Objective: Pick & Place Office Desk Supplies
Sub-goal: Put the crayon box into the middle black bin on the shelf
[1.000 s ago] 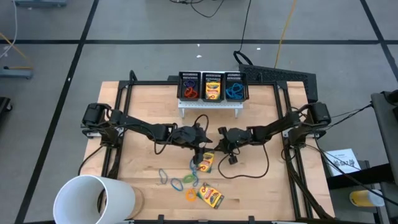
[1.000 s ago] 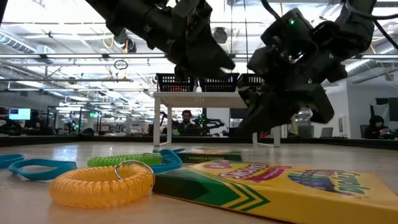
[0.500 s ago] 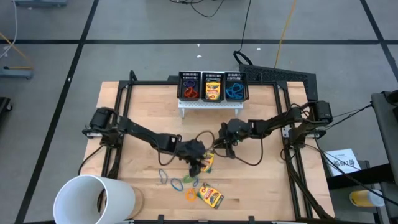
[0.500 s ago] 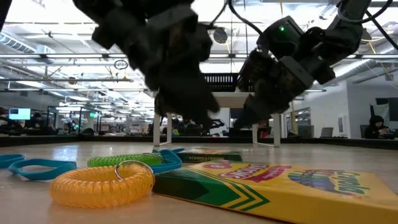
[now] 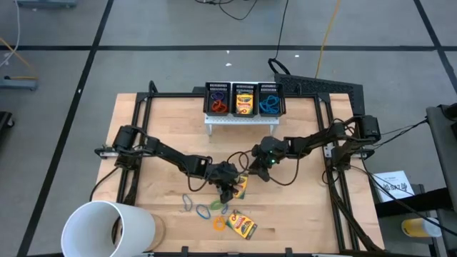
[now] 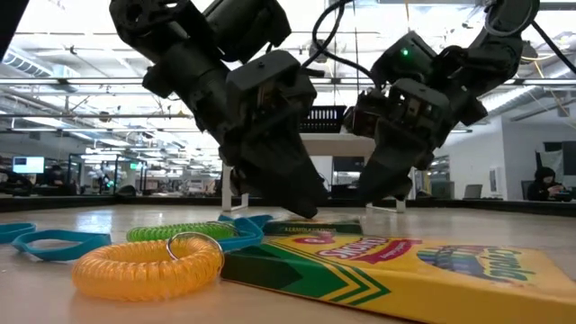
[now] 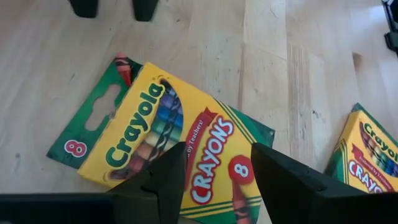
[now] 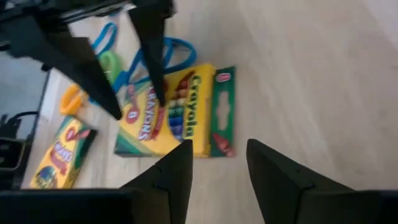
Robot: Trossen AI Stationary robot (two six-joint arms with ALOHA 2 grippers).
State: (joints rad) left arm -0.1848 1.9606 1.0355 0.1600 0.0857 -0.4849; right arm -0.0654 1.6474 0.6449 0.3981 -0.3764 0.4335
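Pale wooden tabletop (image 5: 164, 128) carried a flat yellow-and-green crayon box (image 7: 168, 149) near its middle. Directly over it the left gripper (image 7: 214, 168) hovered with fingers parted, holding nothing. Just beside the box the right gripper (image 8: 217, 165) stood with fingers apart, empty. Nearby lay a second crayon box (image 5: 241, 225) and coloured rubber-band loops (image 5: 203, 208).

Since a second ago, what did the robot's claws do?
The left claw swung toward the table's front and came down, open, over the crayon box in the middle. The right claw opened and stayed about where it was; whether it let the box go is unclear. The other crayon box, the coiled bands and the white cup stayed put.
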